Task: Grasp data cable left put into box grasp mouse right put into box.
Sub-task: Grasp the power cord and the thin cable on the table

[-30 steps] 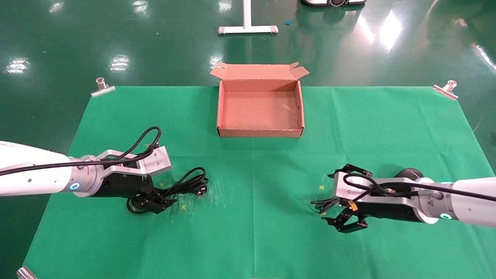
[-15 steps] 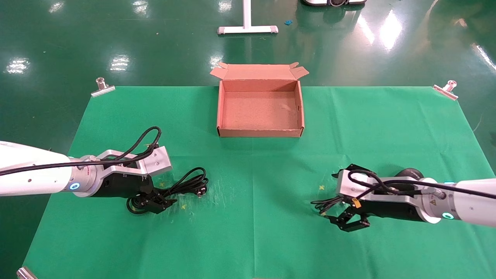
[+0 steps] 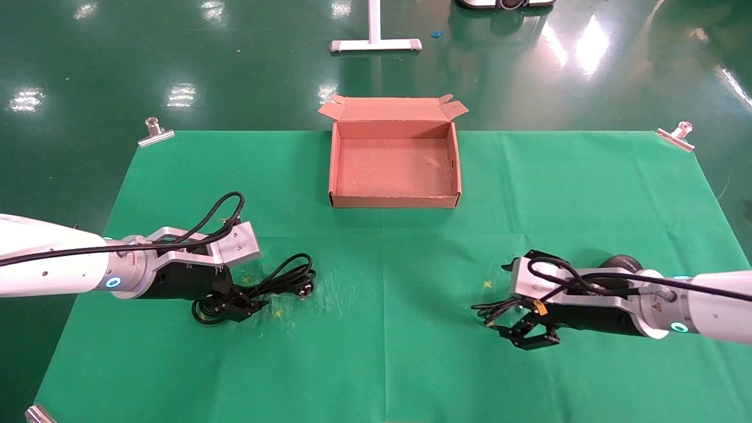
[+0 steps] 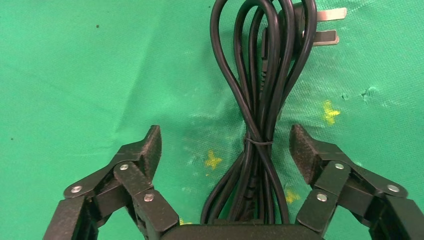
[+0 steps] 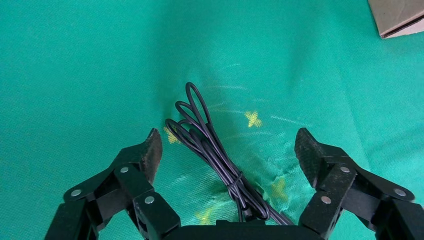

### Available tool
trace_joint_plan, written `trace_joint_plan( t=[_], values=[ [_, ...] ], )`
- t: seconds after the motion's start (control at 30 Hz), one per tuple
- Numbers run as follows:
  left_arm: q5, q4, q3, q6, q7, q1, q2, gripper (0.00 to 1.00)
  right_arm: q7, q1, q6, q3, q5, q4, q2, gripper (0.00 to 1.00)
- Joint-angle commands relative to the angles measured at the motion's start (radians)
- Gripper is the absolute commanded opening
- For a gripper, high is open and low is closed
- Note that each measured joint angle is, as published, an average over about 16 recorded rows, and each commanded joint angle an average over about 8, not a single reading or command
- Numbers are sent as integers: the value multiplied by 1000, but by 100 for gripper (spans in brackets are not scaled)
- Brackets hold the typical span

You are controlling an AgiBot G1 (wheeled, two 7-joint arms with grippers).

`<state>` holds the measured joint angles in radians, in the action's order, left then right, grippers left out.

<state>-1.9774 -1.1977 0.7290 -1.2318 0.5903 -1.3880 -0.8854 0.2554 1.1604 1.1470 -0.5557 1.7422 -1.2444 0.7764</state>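
Observation:
The data cable lies looped and tied on the green cloth at the left, with its plug at the far end. My left gripper is low over its near end and open; in the left wrist view the fingers stand on either side of the tied bundle without touching it. The mouse shows partly behind my right arm. My right gripper is open over the mouse's thin bundled cord; in the right wrist view that cord lies between the fingers. The box stands open at the back centre.
The green cloth covers the table and is held by metal clips at the far corners. A white stand foot is on the floor behind the box. A corner of the box shows in the right wrist view.
My right gripper has sunk a little and shifted slightly right over the mouse's thin cord. My left gripper has barely moved over the data cable.

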Motion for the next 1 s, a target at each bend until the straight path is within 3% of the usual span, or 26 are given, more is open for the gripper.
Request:
trace_joint_plan(
  t=[0.03, 1.0],
  values=[
    [0, 0, 0, 0, 0, 0, 0, 0, 0, 0, 0, 0, 0, -1, 0, 0],
    [6, -1, 0, 0, 0, 0, 0, 0, 2, -1, 2, 0, -1, -3, -1, 0]
  ],
)
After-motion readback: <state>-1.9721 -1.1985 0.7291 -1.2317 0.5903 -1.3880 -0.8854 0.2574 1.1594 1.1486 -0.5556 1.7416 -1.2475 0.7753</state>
